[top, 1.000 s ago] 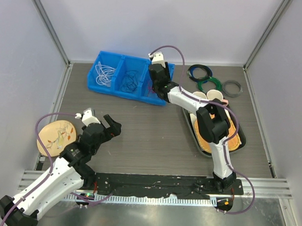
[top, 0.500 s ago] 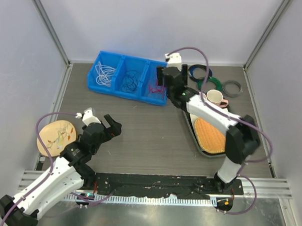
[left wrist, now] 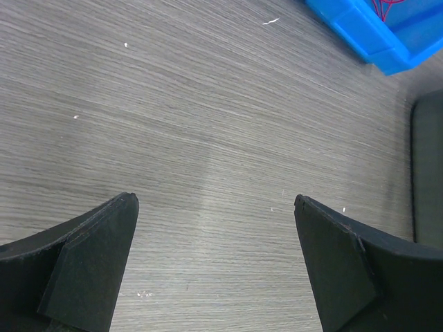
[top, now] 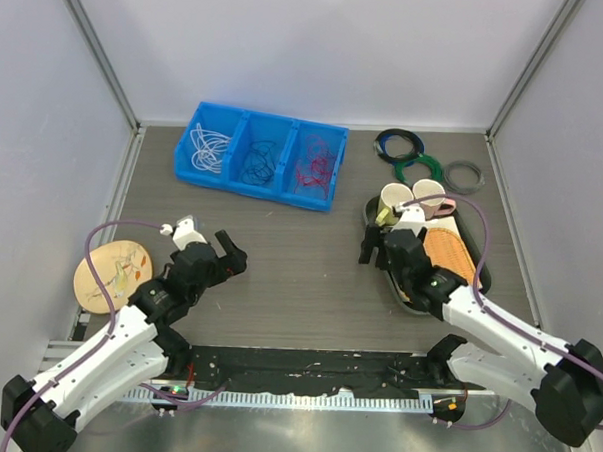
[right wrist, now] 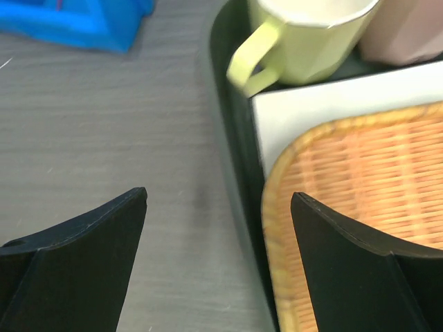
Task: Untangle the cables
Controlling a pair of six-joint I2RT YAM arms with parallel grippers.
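At my left wrist, the top edge cuts the bin (left wrist: 360, 31) to 1 corner with only a scrap of red cable (left wrist: 394, 7) in it, and the tray (left wrist: 430, 173) is a sliver at the picture's edge. At my right wrist, the top edge crops the green mug (right wrist: 304, 48) and pink mug (right wrist: 408, 31); the mat (right wrist: 360, 207) runs off the edge. From above, my right arm (top: 478, 319) hides part of the tray, and the cables (top: 211, 148) are too small to trace.

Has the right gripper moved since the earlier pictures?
Yes. The right gripper drew back from the blue bin toward the near edge, now over the black tray's left rim.
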